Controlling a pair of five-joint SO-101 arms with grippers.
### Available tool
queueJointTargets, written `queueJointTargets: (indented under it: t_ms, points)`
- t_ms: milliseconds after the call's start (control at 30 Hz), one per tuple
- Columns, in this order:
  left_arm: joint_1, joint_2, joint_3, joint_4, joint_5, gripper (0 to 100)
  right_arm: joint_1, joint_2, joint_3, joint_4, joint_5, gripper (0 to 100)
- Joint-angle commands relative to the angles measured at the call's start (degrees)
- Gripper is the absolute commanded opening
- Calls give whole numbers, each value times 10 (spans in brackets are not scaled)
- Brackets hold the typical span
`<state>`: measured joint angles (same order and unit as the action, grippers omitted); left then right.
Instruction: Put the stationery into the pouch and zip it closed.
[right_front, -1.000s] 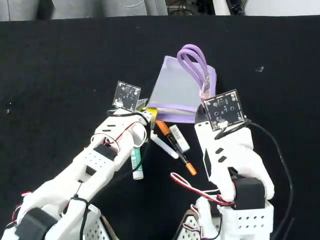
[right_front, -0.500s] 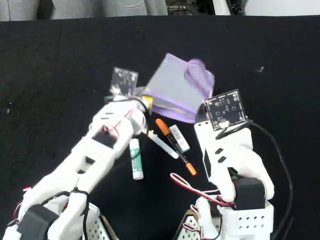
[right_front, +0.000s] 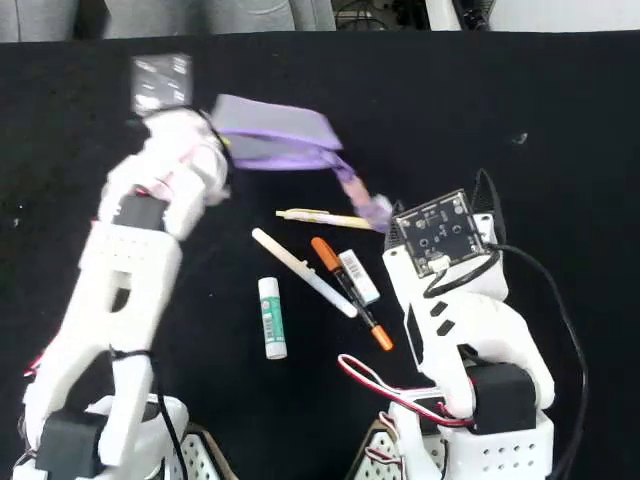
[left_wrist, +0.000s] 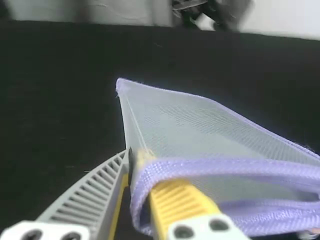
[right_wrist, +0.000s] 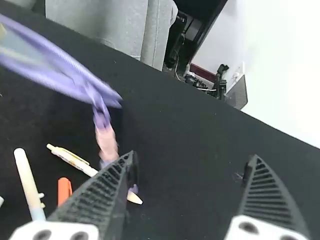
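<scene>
My left gripper (right_front: 222, 145) is shut on an edge of the purple mesh pouch (right_front: 272, 138), held above the table at the far left. In the left wrist view its yellow and grey fingers (left_wrist: 176, 204) clamp the pouch (left_wrist: 200, 135) rim. The pouch's strap (right_front: 355, 195) trails down toward my right gripper (right_front: 435, 200), which stands open (right_wrist: 192, 160) with nothing between its fingers. On the table lie a cream pen (right_front: 325, 217), a white pen (right_front: 300, 270), an orange marker (right_front: 350, 293), a small white block (right_front: 358, 277) and a glue stick (right_front: 271, 317).
The black table (right_front: 560, 120) has free room at the far right and far left. The right arm's base (right_front: 480, 400) and loose wires (right_front: 380, 375) sit at the front, just right of the stationery.
The left arm has swung up and to the far left, carrying the pouch with it. A cream pen that lay under the pouch now shows. The right arm has barely moved.
</scene>
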<state>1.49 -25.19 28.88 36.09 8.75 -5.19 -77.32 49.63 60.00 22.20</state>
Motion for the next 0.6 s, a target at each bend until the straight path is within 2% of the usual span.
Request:
queueJointTargets:
  t_ms: [0,167,300,467,567]
  points:
    - [-70,-7,-97,44,-3,27,-7,10,-29,-24,14,325]
    - [-161,-7,-160,109,-3,27,-8,110,-33,-61,15,325]
    - [-209,-6,-192,166,-3,27,-32,231,-34,-118,22,325]
    - [-243,-6,-191,201,-3,27,-76,354,-31,-164,111,325]
    - [-247,-5,-172,203,-3,28,-74,425,-30,-200,146,325]
